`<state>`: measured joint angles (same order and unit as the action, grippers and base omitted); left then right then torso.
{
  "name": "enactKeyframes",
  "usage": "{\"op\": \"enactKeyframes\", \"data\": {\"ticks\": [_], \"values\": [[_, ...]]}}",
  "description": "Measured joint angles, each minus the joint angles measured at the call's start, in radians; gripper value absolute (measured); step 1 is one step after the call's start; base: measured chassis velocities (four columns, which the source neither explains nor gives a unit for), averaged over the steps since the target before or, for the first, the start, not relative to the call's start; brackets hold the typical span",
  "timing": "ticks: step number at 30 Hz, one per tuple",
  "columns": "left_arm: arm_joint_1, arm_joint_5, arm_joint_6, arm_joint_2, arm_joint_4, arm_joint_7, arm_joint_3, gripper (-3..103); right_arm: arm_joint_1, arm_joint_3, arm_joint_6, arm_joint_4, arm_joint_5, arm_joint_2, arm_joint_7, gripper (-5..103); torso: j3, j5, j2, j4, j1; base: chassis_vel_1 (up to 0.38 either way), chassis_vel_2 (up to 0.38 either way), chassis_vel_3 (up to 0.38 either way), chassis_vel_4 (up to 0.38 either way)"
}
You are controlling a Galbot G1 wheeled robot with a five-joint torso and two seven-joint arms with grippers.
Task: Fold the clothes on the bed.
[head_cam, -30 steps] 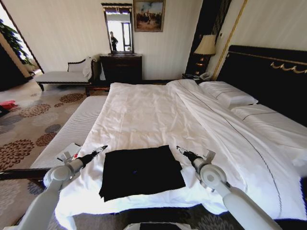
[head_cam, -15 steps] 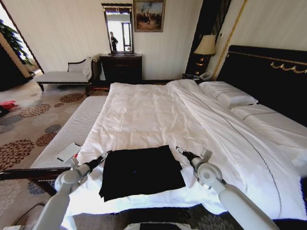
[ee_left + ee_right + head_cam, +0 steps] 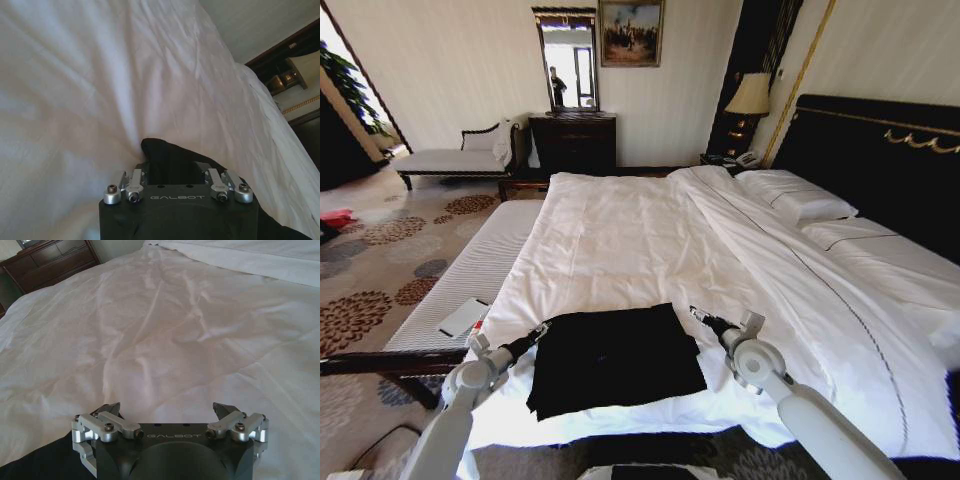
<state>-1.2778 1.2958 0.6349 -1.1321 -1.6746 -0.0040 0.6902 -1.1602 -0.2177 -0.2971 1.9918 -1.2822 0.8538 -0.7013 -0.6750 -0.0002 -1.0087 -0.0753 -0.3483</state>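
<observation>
The black T-shirt (image 3: 615,360) lies folded into a rough square near the front edge of the white bed (image 3: 620,230). My left gripper (image 3: 538,331) is at the shirt's left edge, low over the duvet. In the left wrist view my left gripper (image 3: 170,170) is open, with a fold of the black shirt (image 3: 165,152) rising between the jaws. My right gripper (image 3: 697,315) hovers just off the shirt's far right corner. It is open over bare white duvet in the right wrist view (image 3: 166,407), where a strip of the shirt (image 3: 40,465) shows beside it.
A striped white mattress edge (image 3: 470,270) with a small flat white item (image 3: 463,317) runs along the bed's left side, above a dark wooden frame rail (image 3: 370,362). Pillows (image 3: 800,200) and the black headboard (image 3: 880,150) are at right. A chaise (image 3: 450,160) and dresser (image 3: 572,140) stand by the far wall.
My left arm has dropped and slid inward until the gripper reaches the shirt's left edge. The right gripper has hardly moved. The shirt lies as before.
</observation>
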Motion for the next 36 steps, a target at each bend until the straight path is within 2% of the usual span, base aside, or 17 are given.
{"op": "enactKeyframes", "data": {"ticks": [3,6,9,11,13,22,31,33,36], "values": [[-0.002,-0.003,-0.008,0.001,-0.003,0.003,0.003,33,-0.004,0.000,0.000,0.002,0.004,0.002,-0.002,100,0.000,0.0000,0.000,0.0000,0.000,0.000,0.000,0.000,0.000],[-0.002,-0.004,-0.014,0.002,-0.005,0.004,0.008,28,-0.004,-0.002,0.000,0.003,0.004,0.003,-0.005,100,0.000,0.0000,0.000,0.0000,0.000,0.000,0.000,0.000,0.000],[0.001,-0.001,-0.021,0.008,-0.008,0.004,0.019,11,0.001,-0.003,0.000,0.003,0.000,0.008,-0.007,100,0.000,0.0000,0.000,0.0000,0.000,0.000,0.000,0.000,0.000],[0.002,0.001,-0.022,0.010,-0.009,0.005,0.022,11,0.004,-0.002,0.000,0.003,-0.001,0.011,-0.007,100,0.000,0.0000,0.000,0.0000,0.000,0.000,0.000,0.000,0.000],[0.008,0.008,-0.024,0.017,-0.010,0.005,0.030,3,0.014,0.005,0.001,-0.006,0.000,0.016,0.003,100,0.000,0.0000,0.000,-0.0001,0.000,0.000,0.000,0.000,0.000],[0.045,0.026,-0.030,0.049,0.000,-0.002,0.044,2,0.111,0.071,0.008,-0.093,-0.017,0.046,0.122,100,0.000,0.0002,0.000,0.0002,0.000,0.000,0.000,0.000,0.000],[0.041,0.021,-0.032,0.047,0.000,-0.003,0.044,2,0.189,0.155,0.011,-0.159,-0.033,0.077,0.207,100,0.000,0.0001,0.000,0.0002,0.000,0.000,0.000,0.000,0.000],[0.037,0.010,-0.033,0.045,0.001,-0.002,0.039,2,0.212,0.189,0.025,-0.188,-0.036,0.084,0.261,100,0.000,0.0001,0.000,0.0002,0.000,0.000,0.000,0.000,0.000],[0.037,0.004,-0.034,0.044,0.002,-0.002,0.034,2,0.228,0.214,0.029,-0.212,-0.031,0.086,0.290,100,0.000,0.0001,0.000,0.0002,0.000,0.000,0.000,0.000,0.000]]}}
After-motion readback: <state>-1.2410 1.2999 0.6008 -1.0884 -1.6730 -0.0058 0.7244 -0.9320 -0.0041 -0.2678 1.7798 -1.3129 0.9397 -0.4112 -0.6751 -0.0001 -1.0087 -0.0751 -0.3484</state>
